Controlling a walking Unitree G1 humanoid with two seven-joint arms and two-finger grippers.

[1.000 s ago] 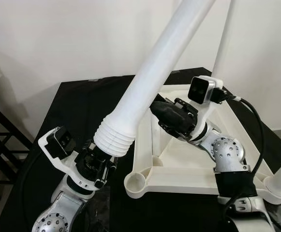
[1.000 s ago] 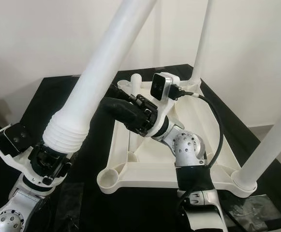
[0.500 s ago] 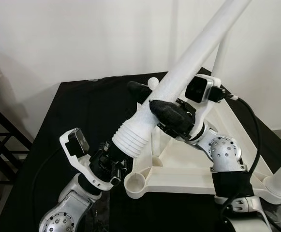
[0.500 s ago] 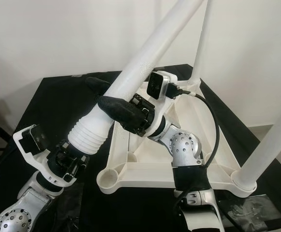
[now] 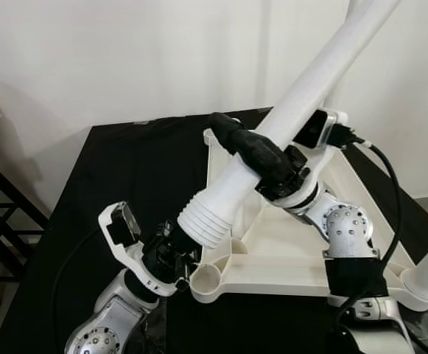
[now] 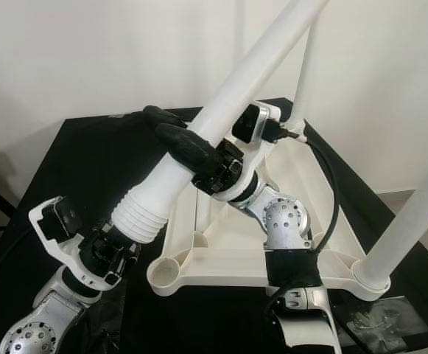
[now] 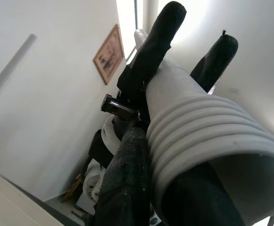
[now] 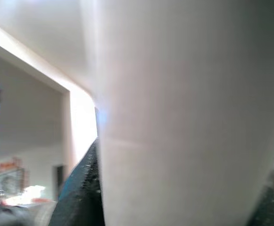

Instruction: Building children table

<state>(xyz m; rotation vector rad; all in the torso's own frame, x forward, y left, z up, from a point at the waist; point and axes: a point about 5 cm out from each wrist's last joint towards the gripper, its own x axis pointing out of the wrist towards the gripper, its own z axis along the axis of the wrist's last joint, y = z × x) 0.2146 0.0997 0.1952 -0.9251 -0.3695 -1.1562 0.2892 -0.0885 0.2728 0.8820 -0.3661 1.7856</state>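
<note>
With two legs seated in the upturned white plastic tabletop [image 5: 287,247], I clamp the long white ribbed-end leg [image 5: 272,151] in both left gripper [image 5: 175,254] and right gripper [image 5: 252,147], ribbed end beside the unfilled corner socket [image 5: 208,280].

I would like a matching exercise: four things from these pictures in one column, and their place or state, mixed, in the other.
Things:
1. white table leg
2. left tool
3. right tool
4. corner socket

Places or states:
A. empty, at the near corner of the upturned tabletop
B. grips the ribbed end
C. tilted, held by both tools
D. clasps the leg at mid-length

Pairs: 1-C, 2-B, 3-D, 4-A
</note>
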